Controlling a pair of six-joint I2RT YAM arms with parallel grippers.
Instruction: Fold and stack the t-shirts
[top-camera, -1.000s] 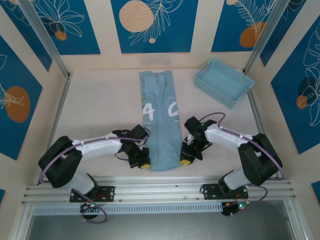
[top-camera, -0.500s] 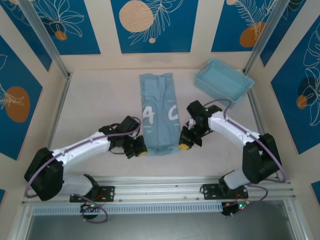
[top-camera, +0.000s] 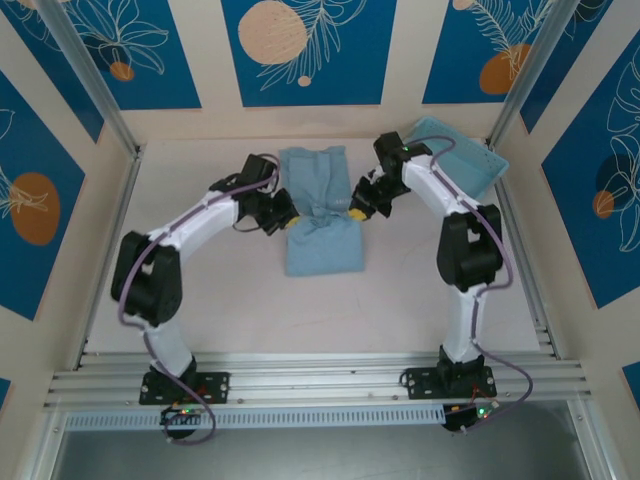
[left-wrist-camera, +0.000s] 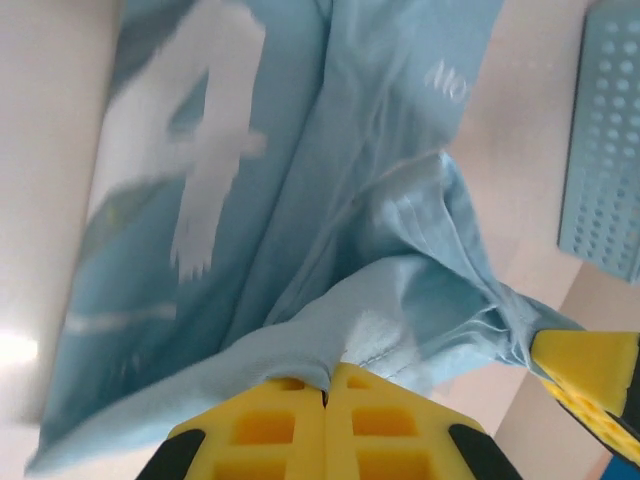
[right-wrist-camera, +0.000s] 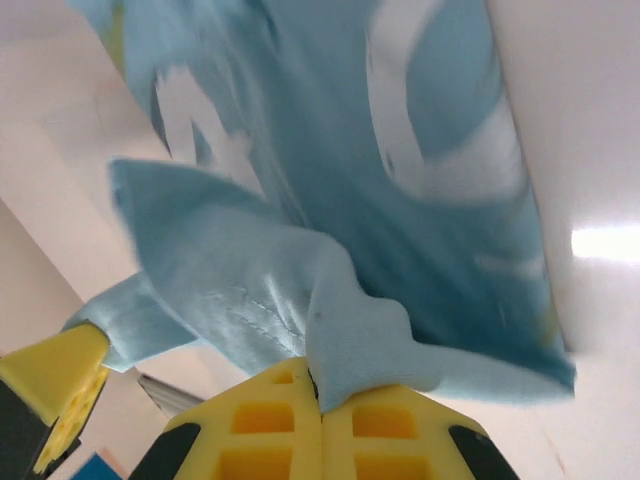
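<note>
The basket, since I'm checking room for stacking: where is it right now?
In the top view, the basket sits in the far right corner, to the right of the t-shirt and its far end.

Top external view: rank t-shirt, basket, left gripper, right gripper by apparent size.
1. t-shirt
2. basket, partly hidden behind the right arm
3. left gripper and right gripper: look alike, so not ranked

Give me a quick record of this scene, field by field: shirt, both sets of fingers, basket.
t-shirt: light blue, on the table, near end doubled over toward the far half
left fingers: shut on the t-shirt's edge
right fingers: shut on the opposite edge
basket: light blue, far right corner, apart from the t-shirt
fold: half made, cloth not yet released
</note>
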